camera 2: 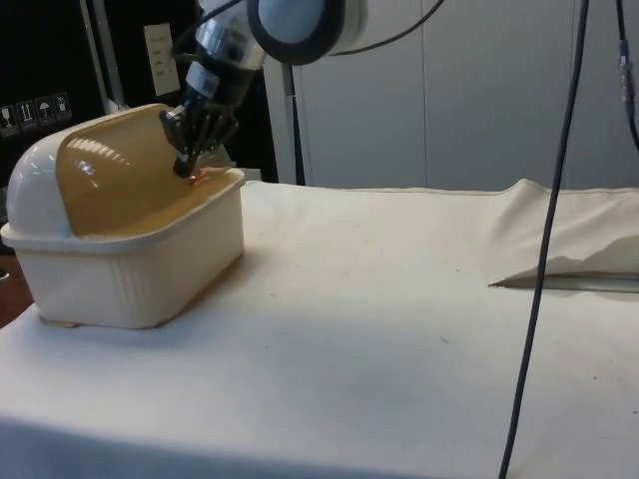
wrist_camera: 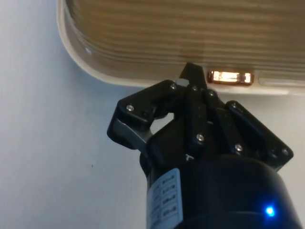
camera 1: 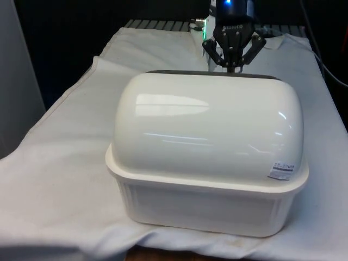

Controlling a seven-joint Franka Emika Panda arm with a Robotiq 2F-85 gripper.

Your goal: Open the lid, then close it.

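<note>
I log one bread box (camera 1: 209, 163) on the white-clothed table (camera 1: 60, 190), its domed back nearest in the front view. One small sticker (camera 1: 281, 171) sits low on the shell toward the front view's right; I cannot read its print. The tan roll-top lid (camera 2: 115, 175) is down, shut against the rim. Beyond it, one end effector (camera 2: 188, 172), fingers pinched together, presses its tip at the lid's lower edge beside a small amber handle (wrist_camera: 231, 77).
</note>
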